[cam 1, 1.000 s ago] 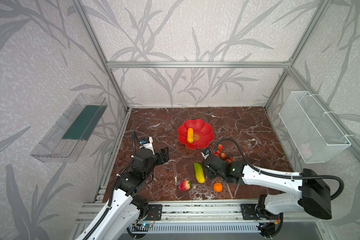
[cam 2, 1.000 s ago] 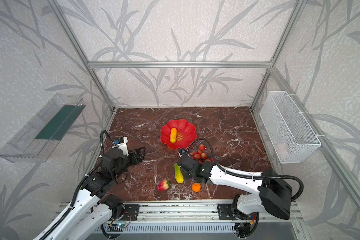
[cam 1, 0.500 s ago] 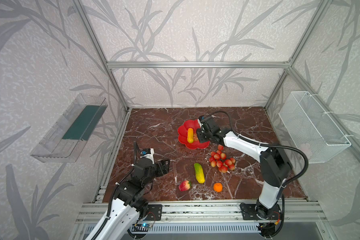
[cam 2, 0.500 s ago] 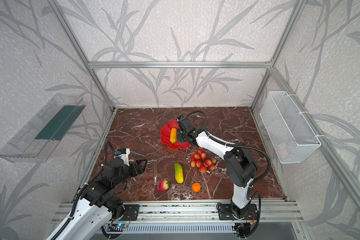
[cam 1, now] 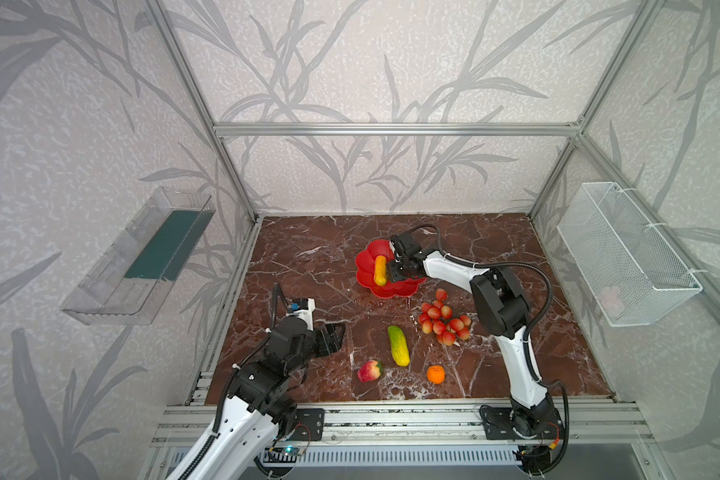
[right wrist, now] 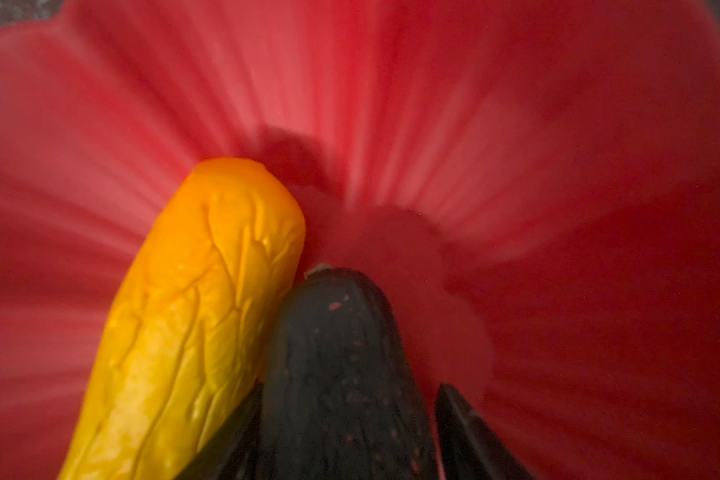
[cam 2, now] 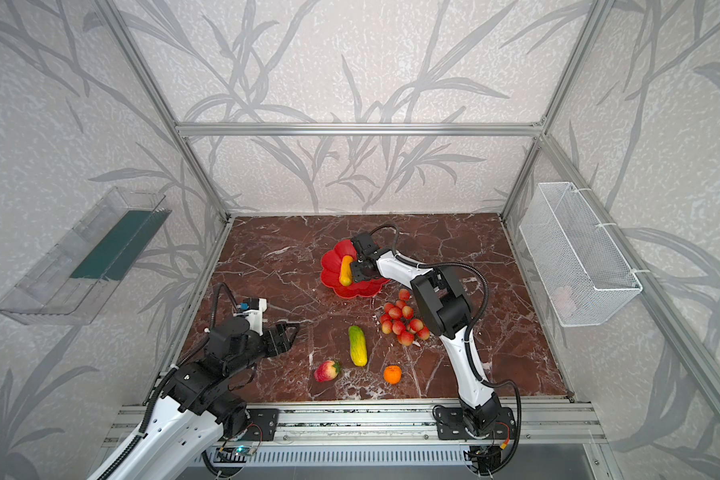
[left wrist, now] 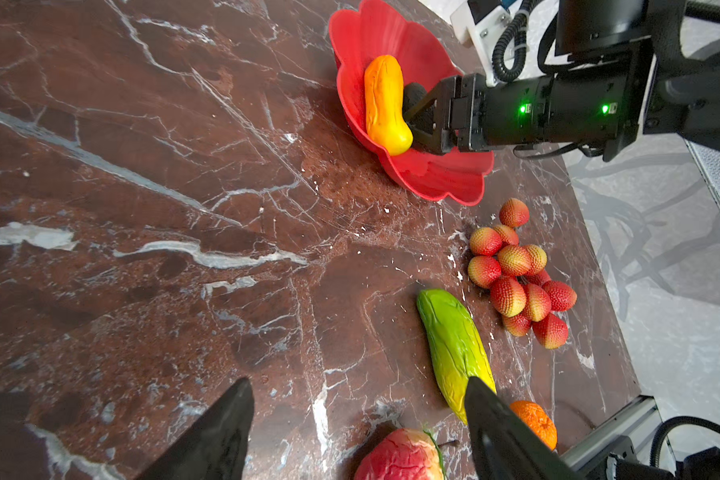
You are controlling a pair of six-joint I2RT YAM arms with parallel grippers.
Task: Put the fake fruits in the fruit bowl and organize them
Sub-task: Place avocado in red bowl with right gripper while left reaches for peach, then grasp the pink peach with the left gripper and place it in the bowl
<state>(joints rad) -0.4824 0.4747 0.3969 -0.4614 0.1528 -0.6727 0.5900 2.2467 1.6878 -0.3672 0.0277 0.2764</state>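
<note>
Red bowl (cam 1: 395,290) holds a yellow fruit (cam 1: 380,270) and, touching it, a dark oval (right wrist: 341,365) that lies between the spread fingers of the right gripper (left wrist: 422,120) (a gap shows on one side). Left gripper (left wrist: 358,382), likewise spread and empty, hangs over brown marble (left wrist: 142,208); strawberry (cam 1: 368,370), green fruit (cam 1: 398,351) and orange (cam 1: 435,374) lie just ahead, berries (cam 1: 443,322) beyond, leaf-patterned walls (cam 1: 350,62) around.
</note>
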